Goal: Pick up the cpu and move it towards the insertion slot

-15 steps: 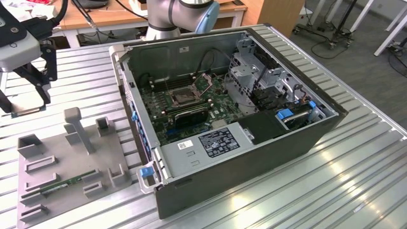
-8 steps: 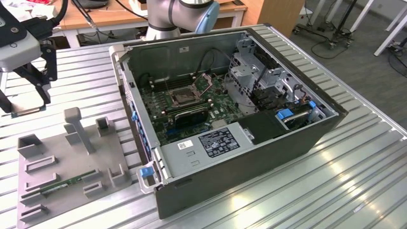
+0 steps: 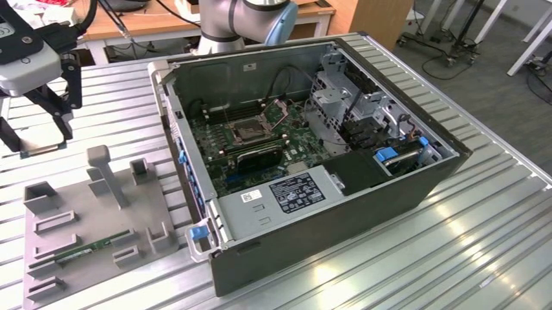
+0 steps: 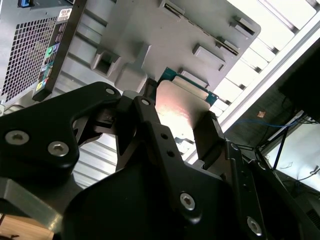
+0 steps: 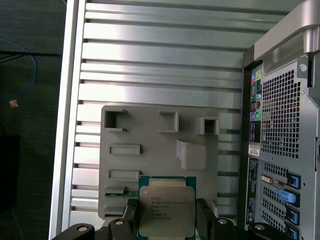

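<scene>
The cpu (image 5: 166, 207), a thin square with a matte silver-grey lid and green rim, sits clamped edge to edge between the black fingers (image 5: 204, 220) of the gripper (image 5: 167, 222). Beyond it lies a grey moulded tray (image 5: 150, 135) (on a ribbed metal table (image 5: 160, 55)). The insertion slot (image 3: 244, 127), dark and silver-framed, is well apart from the gripper.

1. Exterior view is looking down from high, well back, over computer case (image 3: 362, 206), grey tray (image 3: 82, 223), slatted table (image 3: 483, 245).
2. First wrist view is looking straight down past the gripper (image 5: 167, 216) onto the grey tray.
3. Second wrist view is peering close along the gripper; both wrist views are sharing cpu (image 5: 166, 212) (image 4: 180, 107), grey tray, computer case rear.
</scene>
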Controlling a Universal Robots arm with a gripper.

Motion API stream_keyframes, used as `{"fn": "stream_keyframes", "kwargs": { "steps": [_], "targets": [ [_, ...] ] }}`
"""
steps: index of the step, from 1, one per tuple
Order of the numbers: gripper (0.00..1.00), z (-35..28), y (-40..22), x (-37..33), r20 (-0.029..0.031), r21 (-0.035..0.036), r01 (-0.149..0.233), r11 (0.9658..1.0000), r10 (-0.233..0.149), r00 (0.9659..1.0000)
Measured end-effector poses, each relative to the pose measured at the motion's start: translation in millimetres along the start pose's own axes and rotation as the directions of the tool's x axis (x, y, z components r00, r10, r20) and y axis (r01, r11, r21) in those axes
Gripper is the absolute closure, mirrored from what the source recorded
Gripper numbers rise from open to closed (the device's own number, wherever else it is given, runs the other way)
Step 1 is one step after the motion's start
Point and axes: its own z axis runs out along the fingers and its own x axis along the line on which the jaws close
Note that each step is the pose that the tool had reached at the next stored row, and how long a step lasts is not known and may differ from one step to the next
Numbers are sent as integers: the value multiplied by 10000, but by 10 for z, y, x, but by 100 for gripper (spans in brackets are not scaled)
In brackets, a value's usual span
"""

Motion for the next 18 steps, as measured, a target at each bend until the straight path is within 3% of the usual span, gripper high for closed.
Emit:
{"fn": "stream_keyframes", "kwargs": {
  "steps": [18],
  "targets": [
    [45,0,-7,-156,0,0,0,10000,0,10000]
  ]
}}
